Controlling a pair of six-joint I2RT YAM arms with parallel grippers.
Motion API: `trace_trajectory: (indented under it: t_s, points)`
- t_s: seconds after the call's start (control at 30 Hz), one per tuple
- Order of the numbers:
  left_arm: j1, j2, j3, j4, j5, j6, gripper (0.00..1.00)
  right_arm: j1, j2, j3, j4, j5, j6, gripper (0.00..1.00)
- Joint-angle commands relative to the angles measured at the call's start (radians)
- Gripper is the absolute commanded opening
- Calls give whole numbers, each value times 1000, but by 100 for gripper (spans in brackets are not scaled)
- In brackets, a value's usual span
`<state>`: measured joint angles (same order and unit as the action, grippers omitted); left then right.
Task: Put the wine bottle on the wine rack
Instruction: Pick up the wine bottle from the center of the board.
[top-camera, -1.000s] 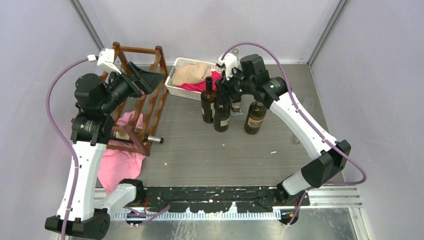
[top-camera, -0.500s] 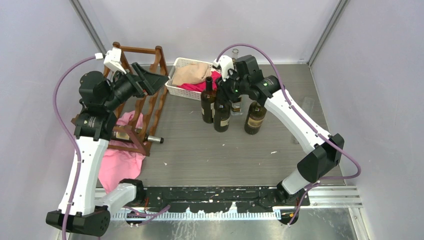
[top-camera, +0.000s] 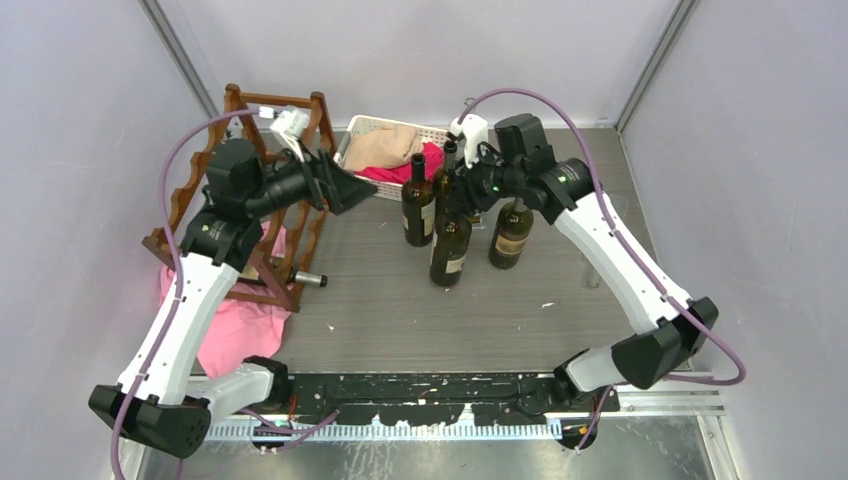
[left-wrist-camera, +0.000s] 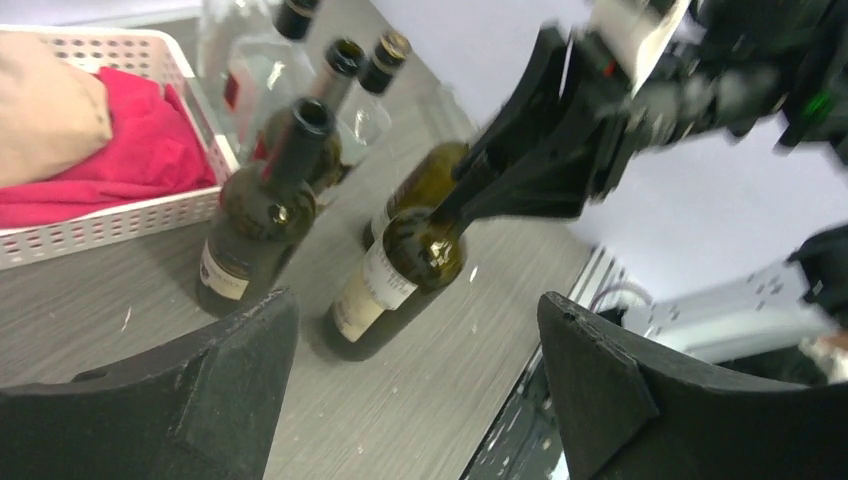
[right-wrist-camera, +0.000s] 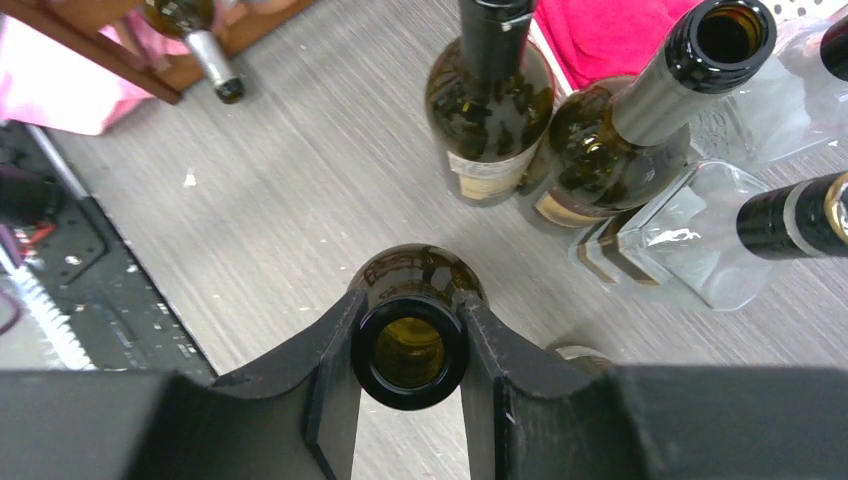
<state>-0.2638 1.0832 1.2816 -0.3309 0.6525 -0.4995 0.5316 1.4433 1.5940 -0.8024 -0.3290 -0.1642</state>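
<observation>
My right gripper (top-camera: 458, 196) is shut on the neck of a dark green wine bottle (top-camera: 449, 252) with a cream label. It holds the bottle tilted, just in front of the bottle group. In the right wrist view its fingers (right-wrist-camera: 330, 350) clamp both sides of the bottle's open mouth (right-wrist-camera: 408, 352). My left gripper (top-camera: 362, 192) is open and empty, between the rack and the bottles. In the left wrist view the held bottle (left-wrist-camera: 400, 265) lies ahead of the spread left gripper (left-wrist-camera: 415, 390). The reddish-brown wine rack (top-camera: 312, 235) stands at the left, with one bottle (top-camera: 305, 278) lying in its bottom tier.
Two dark bottles (top-camera: 417, 210) (top-camera: 511, 235) and a clear glass bottle (right-wrist-camera: 700, 240) stand behind the held one. A white basket (top-camera: 395, 121) with tan and red cloths sits at the back. A pink cloth (top-camera: 235, 325) lies under the rack's near side.
My left gripper has swung right, away from the rack and toward the bottles. My right gripper has drawn the held bottle nearer, out of the group, and tilted it.
</observation>
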Motion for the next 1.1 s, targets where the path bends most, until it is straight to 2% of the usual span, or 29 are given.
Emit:
trace_trajectory:
  t_s: [0.0,0.2,0.33,0.4,0.47,0.6,0.87,1.07]
  points:
    - [-93,-8,-72,30,39,206,88,-22,-124,14,112,-153,102,1]
    - [-233,-33,-257,224,92,355,90,-49,-171,-38,188,-287,206,1]
    - [-300,-32,-348,403,96,378,91,-63,-178,-55,220,-337,285,1]
    - [-322,-20,-379,455,82,377,96,-74,-180,-64,235,-354,321,1]
    - [-341,-2,-396,485,68,375,99,-90,-181,-70,252,-367,356,1]
    - [-387,38,-420,507,47,395,100,-127,-176,-74,291,-404,430,1]
    - [-399,73,-531,531,-94,565,100,-170,-185,-51,325,-444,505,1]
    - [-399,163,-528,643,8,534,98,-200,-180,-38,357,-477,565,1]
